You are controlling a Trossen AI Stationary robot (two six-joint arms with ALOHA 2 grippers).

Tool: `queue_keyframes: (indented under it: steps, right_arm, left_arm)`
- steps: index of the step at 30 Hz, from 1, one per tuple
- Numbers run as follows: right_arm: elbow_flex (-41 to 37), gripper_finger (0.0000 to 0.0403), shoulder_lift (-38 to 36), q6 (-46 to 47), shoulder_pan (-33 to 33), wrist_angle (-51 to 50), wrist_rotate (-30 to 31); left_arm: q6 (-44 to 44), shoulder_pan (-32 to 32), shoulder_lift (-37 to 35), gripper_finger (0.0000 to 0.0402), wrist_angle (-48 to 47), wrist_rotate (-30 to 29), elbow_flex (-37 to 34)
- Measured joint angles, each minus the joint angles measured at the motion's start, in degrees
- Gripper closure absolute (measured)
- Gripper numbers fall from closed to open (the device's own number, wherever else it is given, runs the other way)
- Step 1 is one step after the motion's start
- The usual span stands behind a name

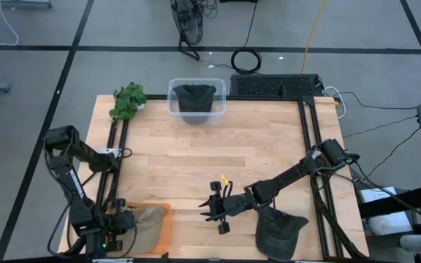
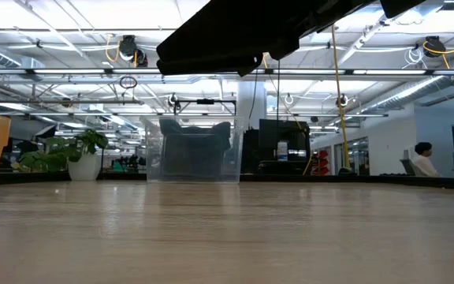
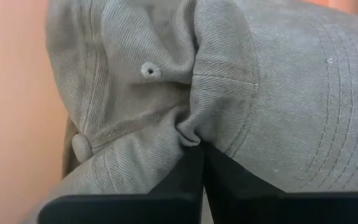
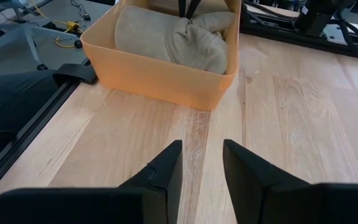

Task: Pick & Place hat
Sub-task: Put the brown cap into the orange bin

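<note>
Left hand [image 3: 194, 146] sits down in the orange bin [image 4: 160, 78] at the near left corner of the counter [image 1: 218, 164]. Its fingers are pinched together on a fold of the tan hat [image 3: 229, 81], which lies inside the bin; the bunched cloth sits right at the fingertips, with an eyelet just beyond them.

Right hand [image 4: 201, 165] hovers over bare counter near the middle of the near edge, fingers apart with nothing between them. I see the bin and tan hat straight ahead of it, well apart from its tips. A dark hat [image 1: 278, 230] lies on the counter just behind this hand, under the arm's forearm as seen from above.

Far across the counter from both hands stands a clear tub [image 1: 196, 101] with another dark hat [image 1: 196, 96] inside. A small plant [image 1: 128, 101] stands beside the tub, towards the left arm's side.

Low view: a person [image 2: 424, 160] is in the room behind.
</note>
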Motion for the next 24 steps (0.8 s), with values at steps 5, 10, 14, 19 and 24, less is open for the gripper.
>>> queue_keyframes:
  steps: [5, 10, 14, 19, 24]
  right_arm:
    - [0.00, 0.0310, 0.00, 0.13, 0.02, -0.28, 0.00]
    - [0.00, 0.0310, 0.00, -0.29, -0.04, -0.23, 0.00]
    - [0.00, 0.0310, 0.00, -0.33, -0.07, 0.10, 0.00]
    - [0.00, 0.0310, 0.00, -0.46, -0.07, 0.06, 0.00]
    - [0.00, 0.0310, 0.00, -0.48, -0.07, -0.35, 0.00]
  left_arm:
    - [2.27, 0.07, -0.33, 0.0366, 0.79, 0.29, -0.67]
    - [4.13, 1.03, -3.23, 0.0373, -3.34, 2.07, 0.83]
    - [4.98, 1.95, -7.83, 0.0395, -6.19, 1.38, 3.01]
    - [9.73, 2.21, -12.49, 0.0385, -7.90, -2.68, 3.94]
    - [11.69, 2.92, -15.11, 0.0391, -10.65, -6.53, 3.95]
